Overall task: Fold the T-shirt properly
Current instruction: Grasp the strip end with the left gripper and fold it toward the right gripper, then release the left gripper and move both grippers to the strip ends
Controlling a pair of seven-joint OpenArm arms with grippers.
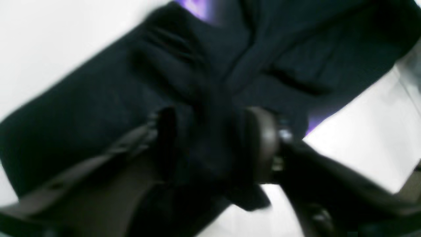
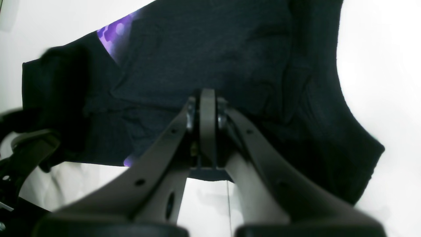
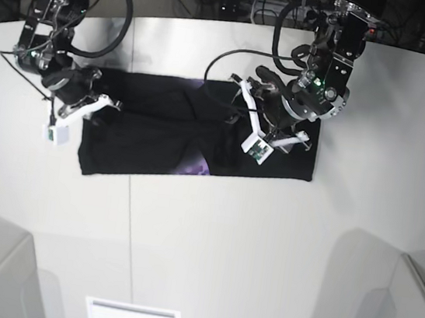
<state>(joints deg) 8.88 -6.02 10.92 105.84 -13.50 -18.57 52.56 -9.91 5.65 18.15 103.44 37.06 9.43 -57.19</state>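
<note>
Looking from the near table edge outward, we meet bare white table (image 3: 209, 245) first, then the shirt (image 3: 161, 133), a dark band lying flat across the middle, its long hem toward us. A sliver of purple print (image 3: 196, 165) peeks from a fold near that hem.

We judge the cloth soft, limp and light: it wrinkles under the fingers, drapes with no stiffness, and will sag and drag on the table unless lifted at two well-apart points. It should not slip much, and nothing about it is fragile. Good holds would be the doubled edges and corners, where the layers bunch thick enough to pinch together; a grip on a single layer would peel the fold apart.

Farther back, the left gripper (image 1: 213, 144) sits over the shirt's end, jaws parted with dark cloth between them; whether they pinch it we cannot tell through the blur. The right gripper (image 2: 208, 98) has its jaws closed tip to tip at the other end, over the fabric, with nothing clearly held.
</note>
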